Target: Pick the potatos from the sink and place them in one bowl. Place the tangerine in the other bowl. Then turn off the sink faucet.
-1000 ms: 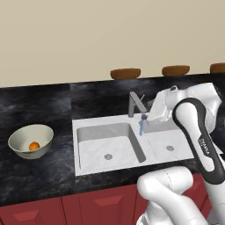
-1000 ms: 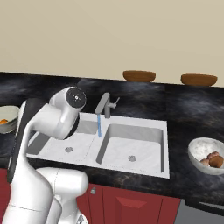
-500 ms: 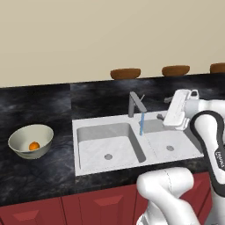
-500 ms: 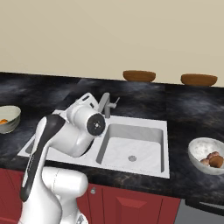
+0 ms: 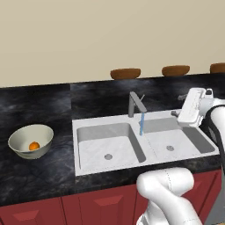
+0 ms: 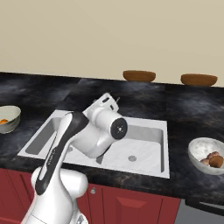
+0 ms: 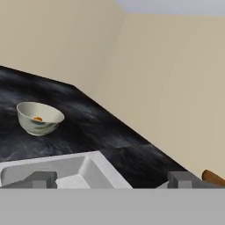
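- Broadly, a plain beige wall (image 5: 88, 39) backs the scene; no writing or labels can be read anywhere.
- Below it runs the black marbled tabletop (image 5: 39, 105), over dark red cabinet fronts (image 5: 96, 204).
- Set into the tabletop is the white double sink (image 5: 83, 127); each basin has a small grey drain and neither holds any produce.
- The white arm (image 6: 65, 144) rises in front of the sink and, in the right base view, hides most of the left basin and the faucet.
- The hand (image 5: 193, 105) hovers above the right end of the sink, its fingers spread wide and holding nothing; in the hand view the two finger tips stand well apart with the sink corner between them.
- One cream-green bowl (image 5: 30, 140) sits on the tabletop well left of the sink, with the tangerine (image 5: 34, 145) inside it.
- A second bowl (image 6: 208, 153) stands to the right of the sink, with three potatoes (image 6: 212, 159) inside, touching each other.
- Three flat brown ovals (image 5: 125, 73) lie along the back edge of the tabletop by the wall.
- The grey faucet (image 5: 136, 103) stands behind the divider between the basins, its lever tilted up to the right.
- A thin blue stream of water (image 5: 141, 124) falls from the spout just at the divider.
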You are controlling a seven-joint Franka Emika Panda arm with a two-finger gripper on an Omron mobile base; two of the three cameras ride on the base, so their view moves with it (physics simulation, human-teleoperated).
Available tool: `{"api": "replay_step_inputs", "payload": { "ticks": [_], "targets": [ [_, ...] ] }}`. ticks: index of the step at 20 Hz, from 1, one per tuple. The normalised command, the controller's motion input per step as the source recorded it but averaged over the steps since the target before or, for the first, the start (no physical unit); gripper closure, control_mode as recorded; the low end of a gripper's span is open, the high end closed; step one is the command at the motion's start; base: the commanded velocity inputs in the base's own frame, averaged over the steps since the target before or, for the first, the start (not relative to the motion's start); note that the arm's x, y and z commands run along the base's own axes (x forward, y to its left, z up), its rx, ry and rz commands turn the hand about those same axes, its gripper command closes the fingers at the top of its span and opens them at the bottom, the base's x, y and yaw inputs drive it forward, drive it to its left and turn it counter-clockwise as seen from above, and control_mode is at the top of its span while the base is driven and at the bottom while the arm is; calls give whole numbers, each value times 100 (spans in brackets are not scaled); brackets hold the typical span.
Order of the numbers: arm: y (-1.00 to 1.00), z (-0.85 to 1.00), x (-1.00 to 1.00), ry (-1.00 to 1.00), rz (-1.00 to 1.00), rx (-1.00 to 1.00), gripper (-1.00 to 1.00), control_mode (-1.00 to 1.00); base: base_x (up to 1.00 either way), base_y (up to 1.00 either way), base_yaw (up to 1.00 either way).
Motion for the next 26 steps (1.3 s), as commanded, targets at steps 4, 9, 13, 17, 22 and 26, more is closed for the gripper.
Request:
{"api": "replay_step_inputs", "payload": {
  "ticks": [4, 9, 13, 17, 22, 26],
  "targets": [
    [-13, -8, 54, 4, 0, -2, -100, -100, 0, 0, 0],
    [-17, -31, 47, 4, -1, 0, -100, -100, 0, 0, 0],
    [-19, -23, 37, 3, 0, 3, -100, -100, 0, 0, 0],
    [-3, -4, 26, 0, 0, 8, -100, -100, 0, 0, 0],
    [-1, -3, 11, 1, 0, 8, -100, -100, 0, 0, 0],
    [0, -3, 7, 5, 0, 3, -100, -100, 0, 0, 0]
  ]
}}
